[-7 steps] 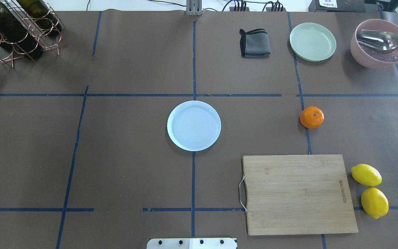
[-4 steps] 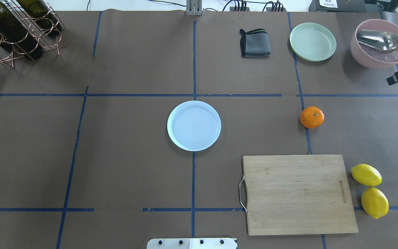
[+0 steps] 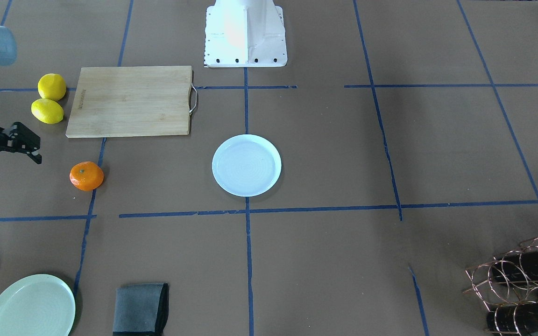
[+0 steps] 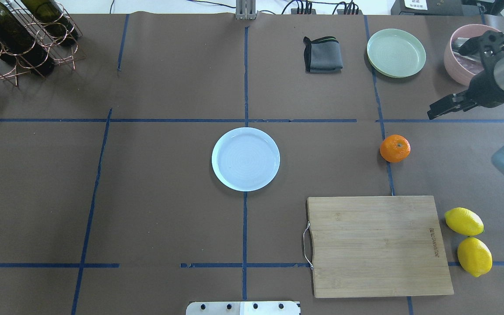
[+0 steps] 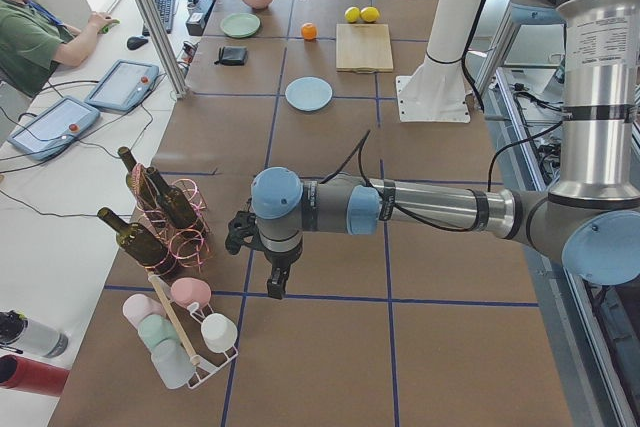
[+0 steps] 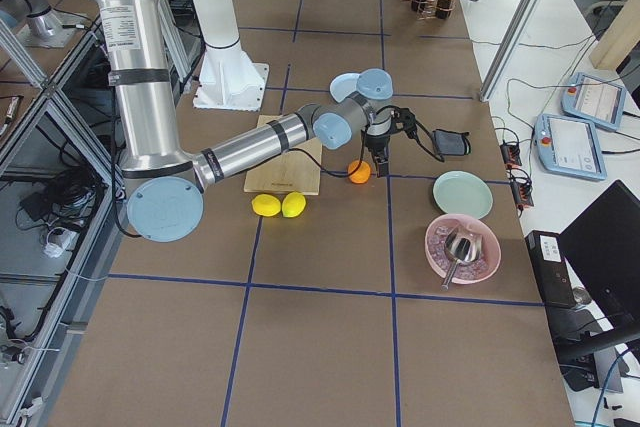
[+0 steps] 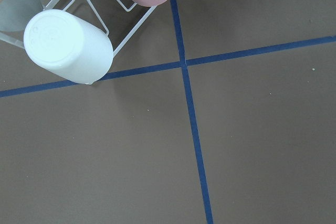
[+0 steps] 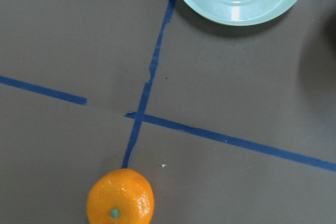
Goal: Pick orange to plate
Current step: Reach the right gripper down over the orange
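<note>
The orange [image 4: 395,148] lies on the brown table, right of centre and apart from everything else; it also shows at the bottom of the right wrist view [image 8: 120,201]. At the table's centre sits the pale bluish-white plate [image 4: 245,159], with nothing on it. My right gripper [image 3: 13,164] hangs open and empty above the table, beyond and to the right of the orange, not touching it. My left gripper [image 5: 275,282] shows only in the exterior left view, far from both things, near a cup rack; it is open.
A wooden cutting board [image 4: 379,245] and two lemons [image 4: 463,221] lie near the orange. Behind it are a green plate [image 4: 396,52], a pink bowl [image 4: 457,65] with a spoon and a folded cloth [image 4: 322,54]. A bottle rack [image 4: 20,35] stands far left.
My right arm has come in from the right edge and moved left toward the orange. The orange and the plate have not moved.
</note>
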You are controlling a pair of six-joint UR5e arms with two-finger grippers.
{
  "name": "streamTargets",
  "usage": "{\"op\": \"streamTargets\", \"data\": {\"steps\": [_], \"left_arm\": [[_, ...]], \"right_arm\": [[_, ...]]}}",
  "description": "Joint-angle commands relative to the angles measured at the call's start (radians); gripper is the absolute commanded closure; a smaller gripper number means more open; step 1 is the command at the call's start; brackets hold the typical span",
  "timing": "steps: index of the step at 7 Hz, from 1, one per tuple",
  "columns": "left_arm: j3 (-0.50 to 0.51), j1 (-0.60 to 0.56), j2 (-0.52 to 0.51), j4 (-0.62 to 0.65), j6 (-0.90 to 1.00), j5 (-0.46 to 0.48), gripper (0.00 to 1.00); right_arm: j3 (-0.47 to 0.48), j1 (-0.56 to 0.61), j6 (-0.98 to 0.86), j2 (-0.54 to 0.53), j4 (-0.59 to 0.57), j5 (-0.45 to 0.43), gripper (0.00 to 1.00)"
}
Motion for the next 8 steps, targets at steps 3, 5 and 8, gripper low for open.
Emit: {"op": "streamTargets", "data": {"steps": [3,5,8], "left_arm": [[-0.014,-0.001,0.004,-0.008,0.0,-0.001,0.0],[-0.02,-0.002,0.005,-0.008,0.0,0.001,0.0],[-0.021,-0.002,0.004,-0.008,0.0,0.001,0.0]], "right_arm": [[-0.059,-0.177,0.094,0.029,0.009,-0.152,0.0],[-0.109,-0.21,0.094,0.045,0.019,-0.162,0.0],[-0.132,-0.232,0.094,0.076,0.017,-0.171,0.0]]}}
